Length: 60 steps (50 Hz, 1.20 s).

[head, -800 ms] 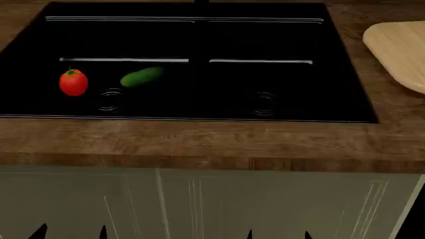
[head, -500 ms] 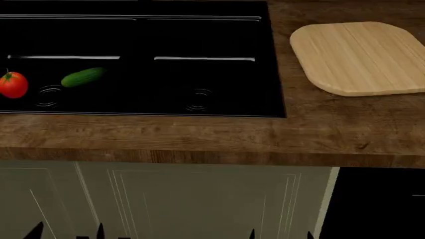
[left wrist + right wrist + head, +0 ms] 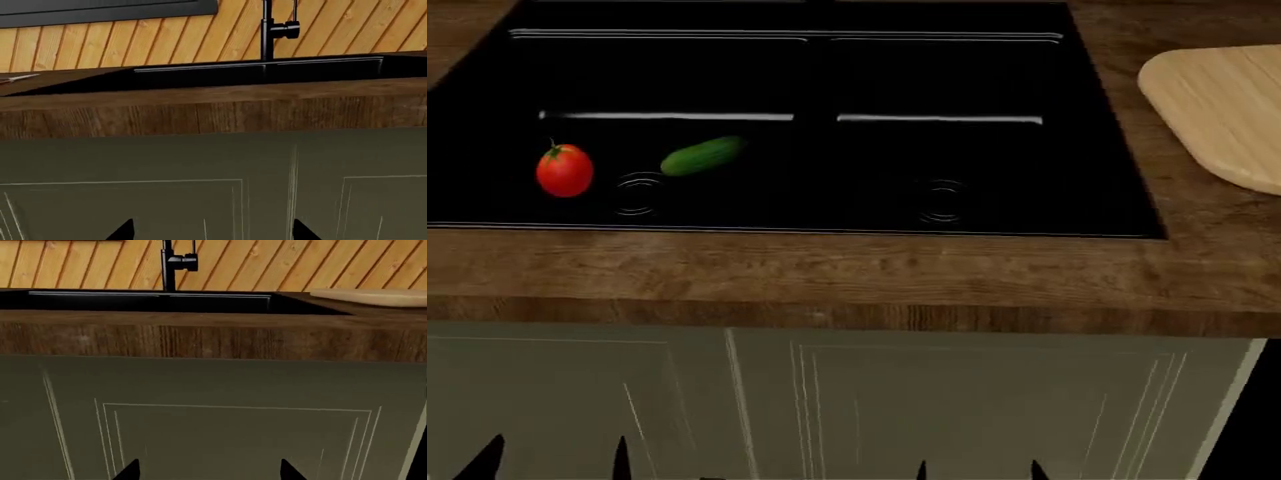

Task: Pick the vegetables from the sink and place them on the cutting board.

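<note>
Tomato (image 3: 565, 170), cucumber (image 3: 702, 156): both in the left basin of the sink (image 3: 988, 215), near each other, apart, beside the drain.

Cutting board (image 3: 1225, 105): on the wooden surface (image 3: 827, 275), right of the sink, partly cut off by the view's edge.

Left pincer (image 3: 551, 458), right pincer (image 3: 977, 469): low before the cabinet doors, tips apart, holding nothing.

Risks: round tomato likely rolls if nudged; arms rising could strike the surface's front edge.

Room: basin open above; bare wood between sink and board.
</note>
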Available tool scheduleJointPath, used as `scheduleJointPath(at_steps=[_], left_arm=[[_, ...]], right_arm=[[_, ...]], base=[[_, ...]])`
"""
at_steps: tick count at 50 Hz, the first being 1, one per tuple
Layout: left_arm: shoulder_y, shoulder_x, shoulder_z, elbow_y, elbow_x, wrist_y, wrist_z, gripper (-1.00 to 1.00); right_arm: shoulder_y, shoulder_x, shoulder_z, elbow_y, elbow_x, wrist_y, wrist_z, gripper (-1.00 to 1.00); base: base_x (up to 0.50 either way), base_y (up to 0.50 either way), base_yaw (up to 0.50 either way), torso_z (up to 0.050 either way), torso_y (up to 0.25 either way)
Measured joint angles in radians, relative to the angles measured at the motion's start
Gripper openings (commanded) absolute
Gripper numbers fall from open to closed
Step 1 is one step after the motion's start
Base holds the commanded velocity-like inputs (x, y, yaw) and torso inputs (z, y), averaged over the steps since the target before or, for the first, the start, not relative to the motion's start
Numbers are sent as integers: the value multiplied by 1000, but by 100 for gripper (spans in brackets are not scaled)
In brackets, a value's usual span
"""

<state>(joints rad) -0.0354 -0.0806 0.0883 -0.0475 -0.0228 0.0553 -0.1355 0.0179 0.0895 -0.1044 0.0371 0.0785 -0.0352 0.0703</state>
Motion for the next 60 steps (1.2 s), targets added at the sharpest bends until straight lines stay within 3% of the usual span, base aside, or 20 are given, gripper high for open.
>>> scheduleJointPath(at_steps=[34,42,50,55,60], left_arm=[[1,-45,58,15,-26,11,-42,100],[24,-70,83,49,12,56,-56,100],[-29,-106,91,244,41,-96,-34,100],[-148,-115,100,300,63,-232,-18,100],[-310,-111,120,235,92,-327,-15,100]], right_arm=[[2,36,-52,-21,32,17,48,100],[-9,42,-55,-52,31,48,76,100],[42,79,-48,-224,60,243,86,100],[165,106,-50,-299,82,425,82,100],[352,129,-75,-250,84,567,63,100]], base=[[0,500,0,0,0],[0,13,0,38,0],[0,0,0,50,0],[0,0,0,50,0],[0,0,0,50,0]])
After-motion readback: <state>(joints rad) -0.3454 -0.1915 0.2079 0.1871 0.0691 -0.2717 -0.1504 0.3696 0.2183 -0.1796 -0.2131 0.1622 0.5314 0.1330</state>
